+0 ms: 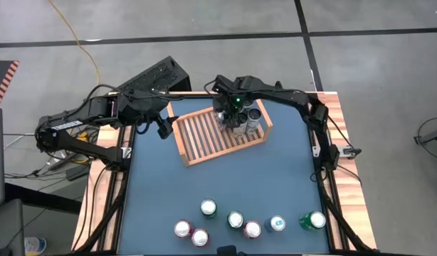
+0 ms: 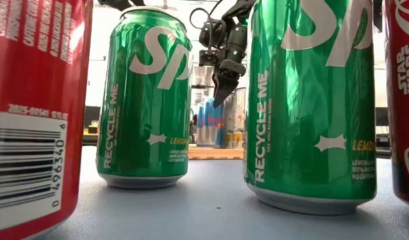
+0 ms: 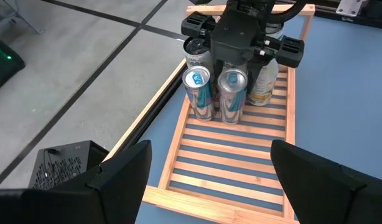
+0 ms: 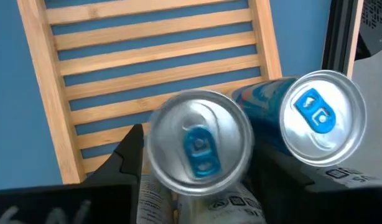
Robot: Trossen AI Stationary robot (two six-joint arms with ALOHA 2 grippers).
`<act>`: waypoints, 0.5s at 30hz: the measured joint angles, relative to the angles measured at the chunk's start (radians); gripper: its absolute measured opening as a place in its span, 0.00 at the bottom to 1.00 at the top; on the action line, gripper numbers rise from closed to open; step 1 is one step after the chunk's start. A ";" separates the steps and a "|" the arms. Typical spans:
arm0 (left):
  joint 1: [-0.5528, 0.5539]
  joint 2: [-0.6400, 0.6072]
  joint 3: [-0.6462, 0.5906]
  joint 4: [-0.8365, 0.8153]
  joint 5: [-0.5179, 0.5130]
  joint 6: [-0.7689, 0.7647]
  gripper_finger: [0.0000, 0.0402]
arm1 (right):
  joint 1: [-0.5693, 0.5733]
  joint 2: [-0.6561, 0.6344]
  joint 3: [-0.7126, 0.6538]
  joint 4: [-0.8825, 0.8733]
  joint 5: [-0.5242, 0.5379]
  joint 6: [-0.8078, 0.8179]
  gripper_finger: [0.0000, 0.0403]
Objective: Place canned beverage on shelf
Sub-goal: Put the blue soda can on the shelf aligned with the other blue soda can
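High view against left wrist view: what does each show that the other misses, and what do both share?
Only the high view shows the row of loose cans along the table's near edge, seven by my count, and both arms whole, the left gripper waiting open beside the shelf's end. Only the left wrist view shows the shelved cans' sides: two blue-and-silver cans in front, a pale yellow-labelled one behind. Both share the wooden shelf on the blue table and the right gripper directly above the shelved cans.

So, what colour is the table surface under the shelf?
Blue table surface; the high view shows it best.
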 joint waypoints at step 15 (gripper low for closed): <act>0.000 0.000 0.000 0.000 0.000 0.000 0.79 | 0.003 -0.001 0.000 -0.027 0.000 0.007 0.57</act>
